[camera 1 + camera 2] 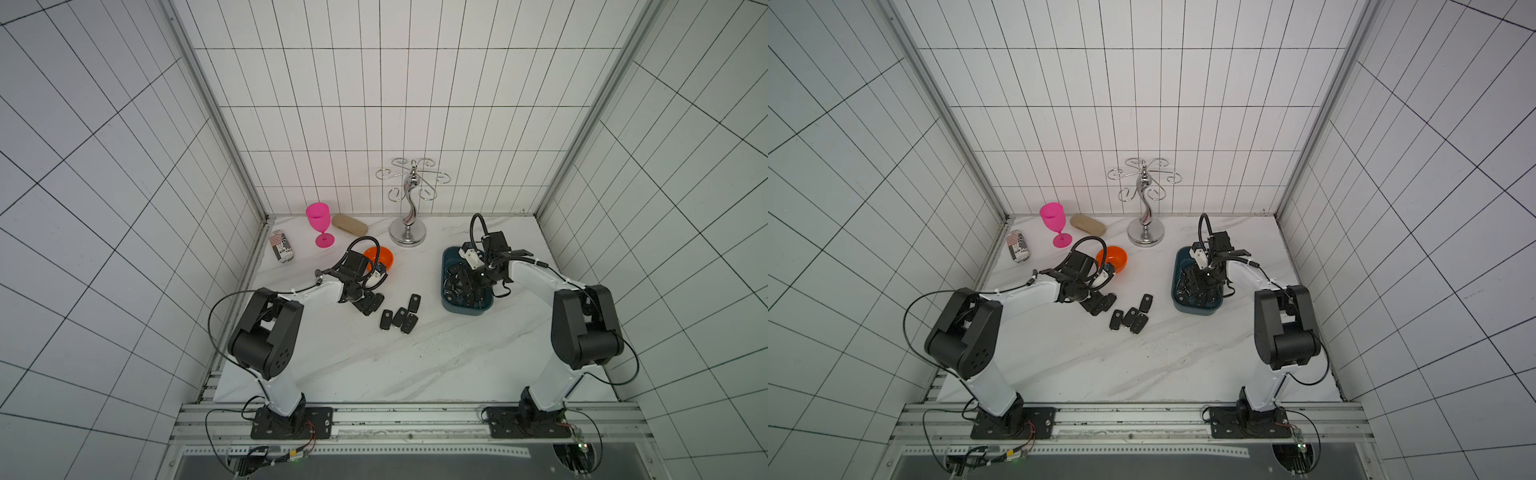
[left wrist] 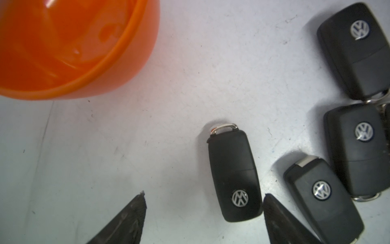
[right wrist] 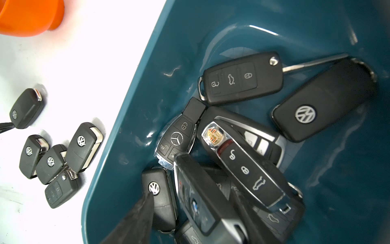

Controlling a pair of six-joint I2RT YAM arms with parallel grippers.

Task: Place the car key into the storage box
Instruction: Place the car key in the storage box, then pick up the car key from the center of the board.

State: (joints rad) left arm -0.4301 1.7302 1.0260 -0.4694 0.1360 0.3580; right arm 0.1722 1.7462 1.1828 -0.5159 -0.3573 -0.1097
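On white marbled desk [image 2: 147,126], beside round orange plastic bowl [image 2: 63,52]: wide-spread left pincer [image 2: 204,193] astride flat black plastic car key [image 2: 234,175], key flat on desk. 4 more black keys [image 1: 401,318] nearby. Inside dark teal-blue rectangular plastic storage box [image 3: 126,147]: parted right pincer [image 3: 194,194] over heaped key fobs [image 3: 242,80].

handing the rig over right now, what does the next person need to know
Left claw: open, low over the white marble table, fingertips either side of one black Volkswagen car key.
Right claw: open, over the key pile inside the dark teal-blue rectangular plastic storage box.
Done: several keys lie in the box.
Left: five keys on the table, that one plus a cluster of four.
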